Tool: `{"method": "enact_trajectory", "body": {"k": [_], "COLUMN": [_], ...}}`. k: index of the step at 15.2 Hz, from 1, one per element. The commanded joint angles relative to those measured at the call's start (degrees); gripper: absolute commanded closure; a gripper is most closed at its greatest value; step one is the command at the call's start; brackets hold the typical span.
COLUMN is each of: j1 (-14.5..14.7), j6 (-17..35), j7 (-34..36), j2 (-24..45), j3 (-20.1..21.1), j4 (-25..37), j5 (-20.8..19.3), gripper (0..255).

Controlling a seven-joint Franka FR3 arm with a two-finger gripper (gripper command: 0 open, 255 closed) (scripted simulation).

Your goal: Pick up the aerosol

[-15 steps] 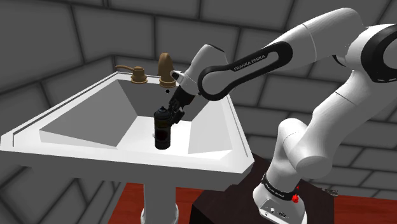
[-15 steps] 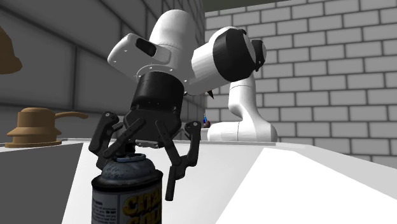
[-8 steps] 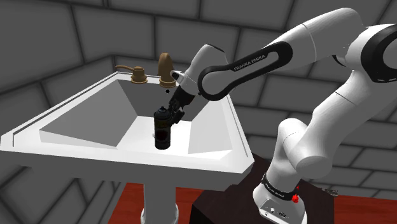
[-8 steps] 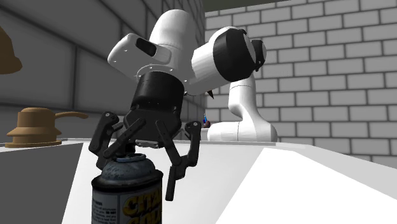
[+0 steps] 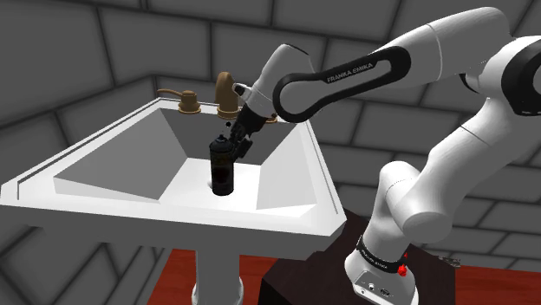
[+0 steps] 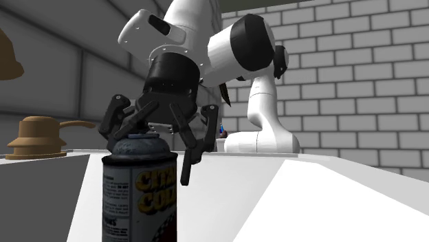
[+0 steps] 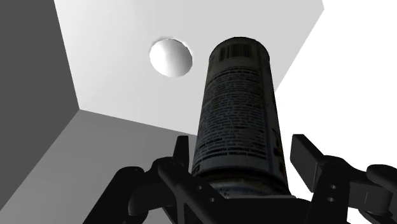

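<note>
- Aerosol can [image 7: 238, 108] hangs upright just off the sink [image 5: 130, 204] basin's floor, with the jaws of the gripper [image 7: 243, 147] clamped on its top end.
- Risk: so high a hold on the rounded shoulder may let it slip or swing during a lift.
- Drain hole [image 7: 170, 57] lies in the sink floor beside the can's base.
- Sloped sink walls flank it; nothing blocks a straight lift.
- Brown tap [image 5: 227, 91] and lever [image 5: 186, 102] sit on the sink's back rim.
</note>
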Motion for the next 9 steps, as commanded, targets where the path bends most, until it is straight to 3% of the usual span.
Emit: {"method": "enact_trajectory", "body": {"k": [1, 9], "j1": [-0.2, -0.7], "j6": [-1.8, -6.8], "j7": [0.3, 1.4], "j2": [-0.5, -2.0], "j3": [0.0, 0.4], "j4": [1.3, 4.9], "j5": [-0.3, -1.2], "gripper": [255, 255]}}
